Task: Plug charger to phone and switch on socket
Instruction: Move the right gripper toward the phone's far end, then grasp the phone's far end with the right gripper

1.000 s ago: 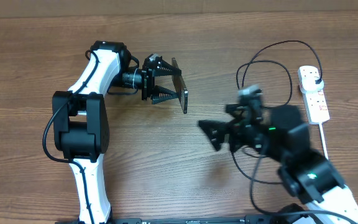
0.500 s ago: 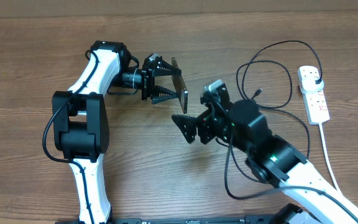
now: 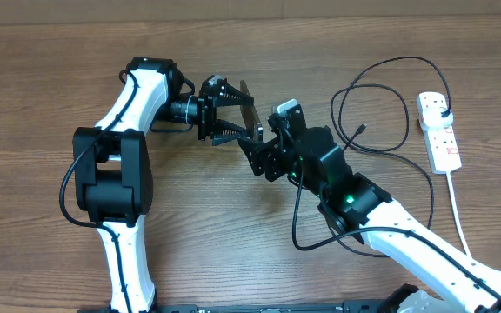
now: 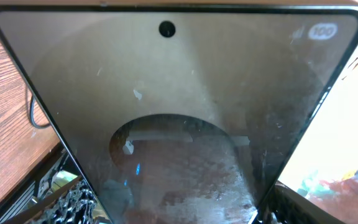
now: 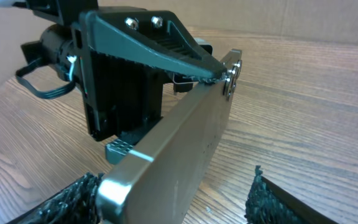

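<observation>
The left claw [image 3: 238,111] is clamped on the phone [image 3: 250,103], holding it up on edge above the bench [image 3: 42,61], a little left of centre and toward the far edge. In the left wrist view the dark glass fills the picture, with the camera hole at the top. The right claw [image 3: 259,156] has its jaws apart astride the phone's near end. In the right wrist view one ribbed finger [image 5: 70,204] sits right at the phone's corner, though contact cannot be told, and the other is clear of the phone on the opposite side. Further right, the charger [image 3: 403,59] lies in loose loops on the bench. Its connector tip [image 3: 361,129] is free and well apart from the phone, and part of the cable passes under the right arm. Its black plug [image 3: 443,106] sits in the far end of the socket [image 3: 442,143], which lies near the right edge. The socket's white cord [image 3: 456,209] runs toward the near edge.
</observation>
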Robot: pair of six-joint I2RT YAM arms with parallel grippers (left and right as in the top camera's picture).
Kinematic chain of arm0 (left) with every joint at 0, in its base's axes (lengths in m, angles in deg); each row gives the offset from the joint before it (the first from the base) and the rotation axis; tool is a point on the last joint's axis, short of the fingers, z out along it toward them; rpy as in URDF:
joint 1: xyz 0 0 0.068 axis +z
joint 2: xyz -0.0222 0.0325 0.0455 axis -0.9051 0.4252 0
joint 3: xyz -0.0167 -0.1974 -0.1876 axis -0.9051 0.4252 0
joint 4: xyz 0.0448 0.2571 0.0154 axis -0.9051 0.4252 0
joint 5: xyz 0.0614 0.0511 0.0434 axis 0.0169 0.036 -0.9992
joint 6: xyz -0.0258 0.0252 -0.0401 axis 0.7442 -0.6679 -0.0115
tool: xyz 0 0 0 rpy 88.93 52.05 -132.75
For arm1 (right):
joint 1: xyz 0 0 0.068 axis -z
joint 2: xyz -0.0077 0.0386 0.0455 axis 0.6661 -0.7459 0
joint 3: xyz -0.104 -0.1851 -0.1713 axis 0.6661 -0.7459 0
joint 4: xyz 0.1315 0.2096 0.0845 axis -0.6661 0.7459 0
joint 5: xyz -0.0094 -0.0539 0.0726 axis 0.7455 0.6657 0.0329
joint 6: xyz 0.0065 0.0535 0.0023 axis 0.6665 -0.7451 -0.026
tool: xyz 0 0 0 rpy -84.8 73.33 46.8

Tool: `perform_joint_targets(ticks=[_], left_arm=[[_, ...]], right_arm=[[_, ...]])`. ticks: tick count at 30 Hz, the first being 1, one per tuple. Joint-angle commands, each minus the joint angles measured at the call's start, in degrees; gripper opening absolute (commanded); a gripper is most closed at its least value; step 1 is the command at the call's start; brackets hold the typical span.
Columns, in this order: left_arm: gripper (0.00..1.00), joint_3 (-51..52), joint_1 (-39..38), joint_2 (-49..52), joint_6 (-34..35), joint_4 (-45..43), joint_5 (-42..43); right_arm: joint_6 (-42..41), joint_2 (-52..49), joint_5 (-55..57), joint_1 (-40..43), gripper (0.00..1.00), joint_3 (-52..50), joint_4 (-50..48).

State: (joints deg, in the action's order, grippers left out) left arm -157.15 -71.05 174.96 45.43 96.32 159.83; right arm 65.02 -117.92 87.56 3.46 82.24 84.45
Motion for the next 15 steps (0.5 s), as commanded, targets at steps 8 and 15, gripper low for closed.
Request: perform_joint_targets(ticks=[8,15], left_arm=[[0.58,-1.68,0.81,0.15,-2.14,0.17,2.82],[0.58,-1.68,1.22,0.15,-2.14,0.20,2.82]], right_arm=[[0.24,-2.73,0.92,-1.11,0.63,1.14,-5.53],[0.09,-4.11,10.19,-5.16,0.53,1.14,-6.05]])
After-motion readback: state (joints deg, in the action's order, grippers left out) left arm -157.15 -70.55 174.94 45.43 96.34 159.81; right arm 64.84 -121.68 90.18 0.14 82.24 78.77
